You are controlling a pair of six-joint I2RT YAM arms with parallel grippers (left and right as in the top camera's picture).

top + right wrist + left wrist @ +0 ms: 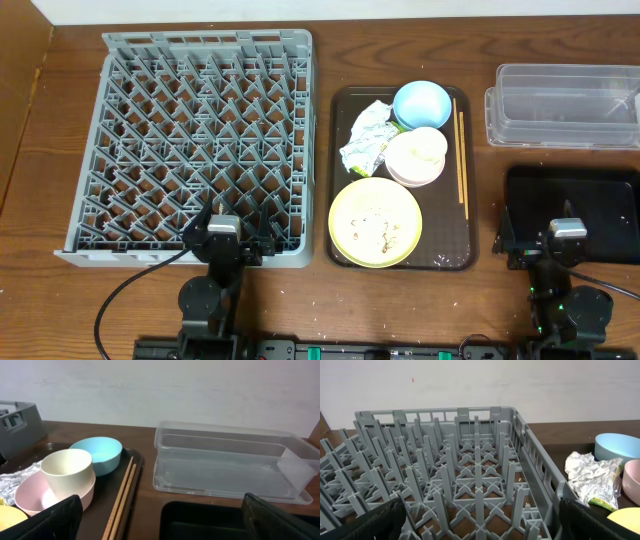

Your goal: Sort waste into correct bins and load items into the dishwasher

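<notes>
Overhead view: every item of the task lies on the dark brown rectangular serving tray (445,240) at bench centre, so the sorting step is judged not yet begun. The square grey plastic dish rack (205,40) stands left of the tray with nothing loaded. The clear rectangular plastic tub (565,100) and the shallow black tray-like bin (600,195) stand to the right. On the tray, the light blue bowl (422,103) sits at the far end and the small white cup (427,146) is seated in the pale pink-white bowl (405,173). The round pale yellow plate (375,222) carries rice-like crumbs (382,232) at the near end. The crumpled white wrapper (365,125) lies against the yellow-green snack packet (600,504) on the left side, and the thin wooden chopsticks (461,150) run along the right edge. The left fingers (365,522) stand wide apart, holding nothing, at the rack's near wall. The right fingers (45,520) stand equally wide, unladen, over the black bin. The next move calls for a reach to the tray; the wrapper is a probable first pick, requiring a pinch on a raised fold
</notes>
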